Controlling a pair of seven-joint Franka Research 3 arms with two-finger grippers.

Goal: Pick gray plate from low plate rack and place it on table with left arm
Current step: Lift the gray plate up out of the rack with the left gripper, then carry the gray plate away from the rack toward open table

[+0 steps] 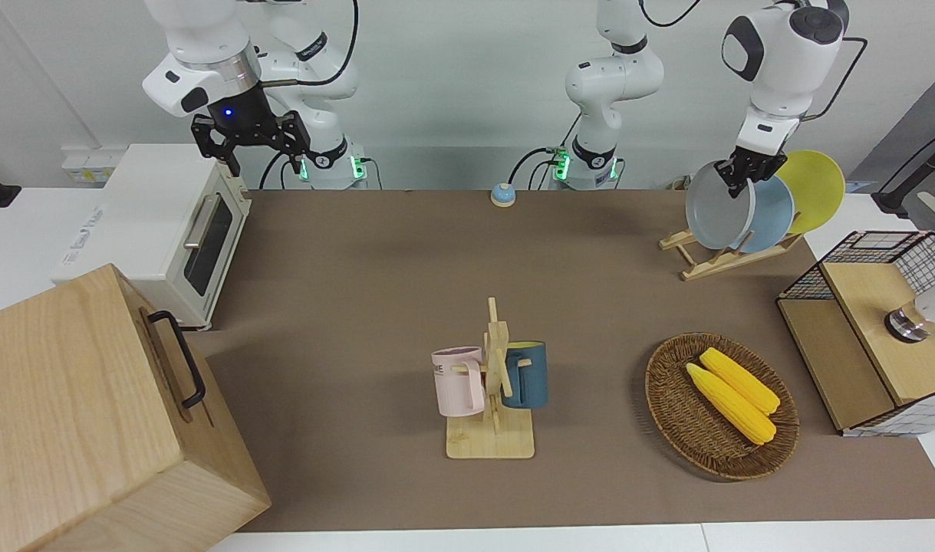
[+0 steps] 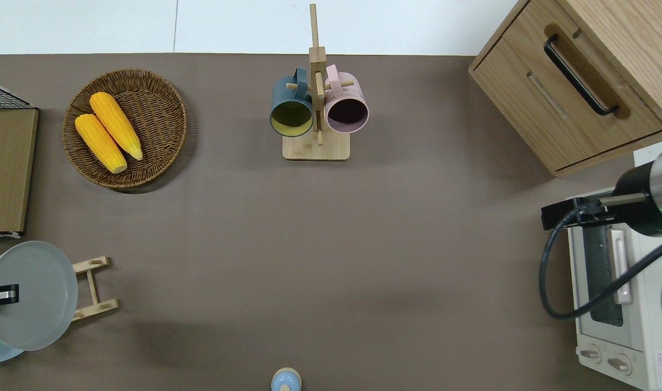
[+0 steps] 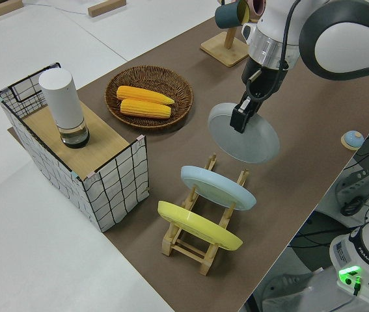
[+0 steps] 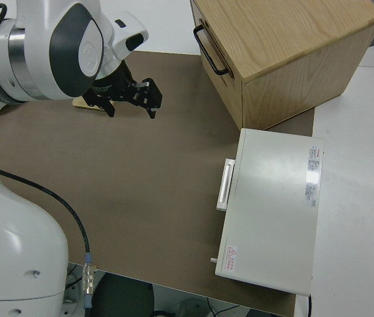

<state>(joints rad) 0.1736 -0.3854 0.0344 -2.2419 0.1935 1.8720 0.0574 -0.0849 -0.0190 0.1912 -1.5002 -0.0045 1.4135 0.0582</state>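
**A:** Front view first. What's closest to the camera?

**B:** The wooden cabinet [image 1: 91, 429], then the mug stand [image 1: 492, 383] and the corn basket [image 1: 720, 405]. Well away from them, at the left arm's end of the table [image 1: 360, 291], the left gripper [image 1: 738, 178] is closed on the gray plate's [image 1: 716, 208] upper rim, the plate clear of the low plate rack [image 1: 724, 253] below it. The sky-blue plate [image 1: 774, 215] and yellow plate [image 1: 818, 188] stand just beside the gripper, in the rack.

**A:** Overhead?

**B:** The gripper pinches the gray plate's edge; the plate hangs tilted over the rack's end nearer the right arm, whose rails stick out from under it.

**A:** Left side view?

**B:** The plate is lifted above the brown matting, with the two racked plates lower down.

**A:** The right arm?

**B:** Parked, right gripper [image 1: 256, 153] spread wide.
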